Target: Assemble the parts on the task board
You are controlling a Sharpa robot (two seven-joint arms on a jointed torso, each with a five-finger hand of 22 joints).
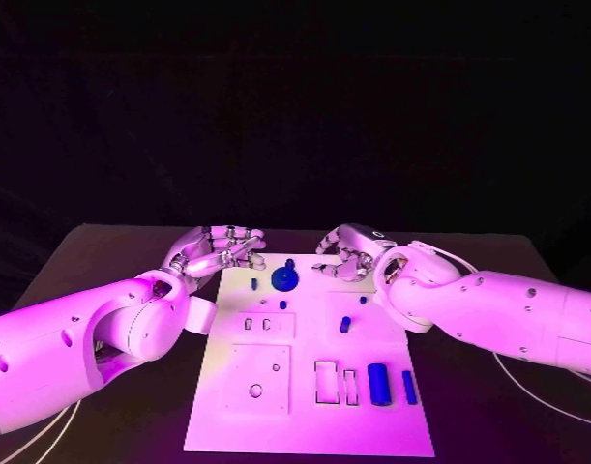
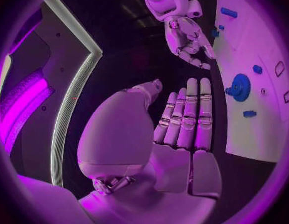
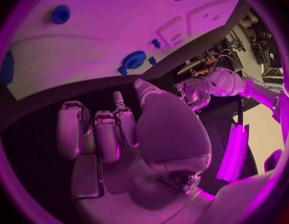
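Lying in the middle of the black bench (image 1: pixel 100 261): the white board (image 1: pixel 310 396), long side running away from the robot. Standing near its far end: a round blue disc (image 1: pixel 285 280) with a small knob above it. Sitting further down: a small blue peg (image 1: pixel 345 325) near the middle, then a large blue cylinder (image 1: pixel 379 384) and a thinner blue bar (image 1: pixel 409 387) at the near right, beside two empty rectangular slots. Also showing: several tiny blue pieces around the disc, too small for telling their shape.

Hovering at the far left corner of the board: the left hand (image 1: pixel 219 249), holding nothing. In the left wrist view, fingers (image 2: pixel 188 114) lying straight and side by side, pointing past the board edge, not touching it; palm partly covered by the thumb.

Hanging at the far right corner of the board: the right hand (image 1: pixel 348 253), also grasping nothing. In the right wrist view, fingers (image 3: pixel 97 134) curling inward over the dark bench, fingertips cut off behind the knuckles, so contact with the board hard to judge. In the head view, both hands partly hidden behind their own forearms.
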